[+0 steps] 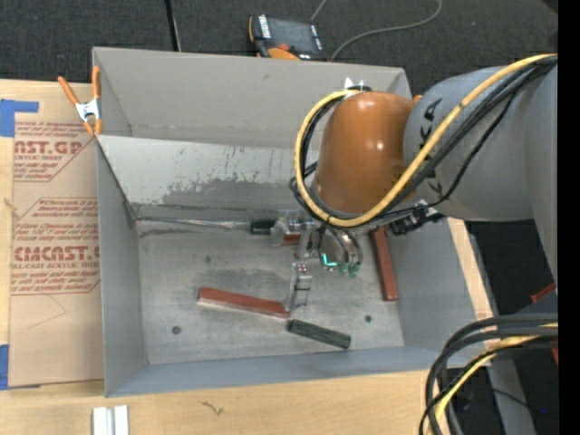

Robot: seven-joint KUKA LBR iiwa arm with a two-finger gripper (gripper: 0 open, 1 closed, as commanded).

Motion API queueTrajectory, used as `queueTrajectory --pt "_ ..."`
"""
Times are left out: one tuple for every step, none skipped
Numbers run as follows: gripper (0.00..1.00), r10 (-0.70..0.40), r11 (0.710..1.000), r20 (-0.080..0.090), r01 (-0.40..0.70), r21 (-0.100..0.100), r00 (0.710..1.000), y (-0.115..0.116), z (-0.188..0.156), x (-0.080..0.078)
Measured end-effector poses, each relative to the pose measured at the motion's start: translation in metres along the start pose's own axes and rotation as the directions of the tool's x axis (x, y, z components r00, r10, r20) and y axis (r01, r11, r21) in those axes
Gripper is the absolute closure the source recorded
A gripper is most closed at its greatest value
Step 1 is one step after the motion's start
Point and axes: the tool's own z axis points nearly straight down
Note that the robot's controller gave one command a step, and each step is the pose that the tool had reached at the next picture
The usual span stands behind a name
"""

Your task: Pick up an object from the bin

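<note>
Camera view: you are looking down into the grey bin [118, 270], with the arm [489, 143] reaching in from the right and its orange wrist cover [362, 157] hanging over the far right of the floor.

- The hand [299, 284] is pointing down at mid-floor, just right of centre. You cannot tell whether it is open or closed.
- The nearest thing is a flat red-brown bar [240, 302], lying nearly level across the near floor. Its right end is sitting directly beneath the hand; whether they are touching is unclear.
- A dark stick [319, 333] is lying just near-right of that end, tilted.
- A second red-brown bar [387, 265] is lying along the right wall.
- A thin grey rod [195, 223] with a dark tip is running along the far floor, left of the hand.
</note>
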Motion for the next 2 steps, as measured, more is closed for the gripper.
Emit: queueTrajectory --pt "0.0 -0.049 0.999 0.0 0.049 0.0 0.999 0.0278 0.104 0.0188" --pt "1.0 -0.046 0.999 0.006 0.046 0.0 0.999 0.027 0.0995 0.0161"
